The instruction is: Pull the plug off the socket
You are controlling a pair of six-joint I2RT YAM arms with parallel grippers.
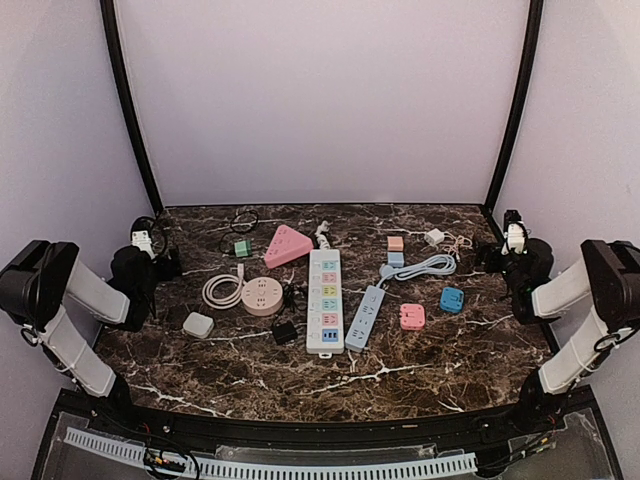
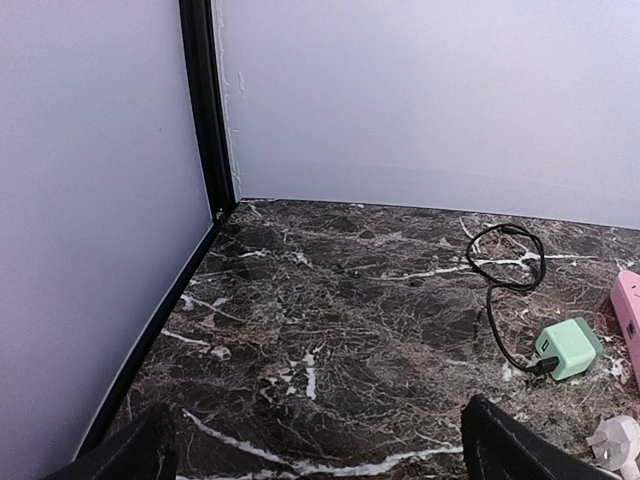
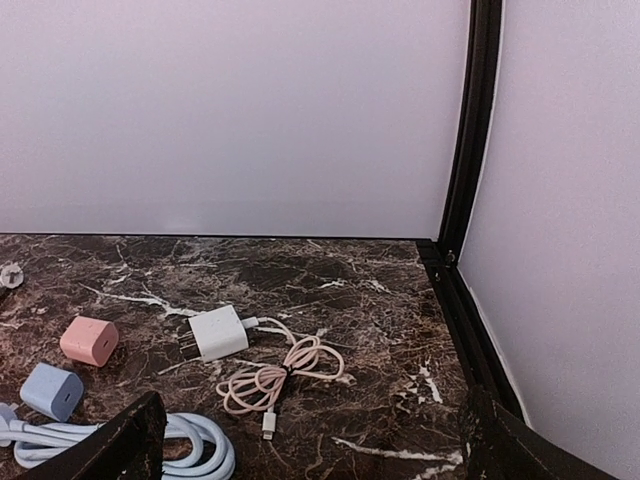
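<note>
- The left fingers [image 2: 510, 448] are spread wide and hold nothing, near the desk's [image 1: 400, 385] left edge.
- The right fingers [image 3: 115, 448] are equally wide and empty, near the right edge.
- A round pink socket [image 1: 262, 296] lies mid-desk, just left of a white power strip [image 1: 325, 300].
- A small black plug [image 1: 289, 294] sits against the socket's right side, well apart from both arms.

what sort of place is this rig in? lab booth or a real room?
Probably a lab test booth: plain white panels held by black frame posts enclose a marble-pattern table, and power strips and chargers are laid out like a staged sample set.
</note>
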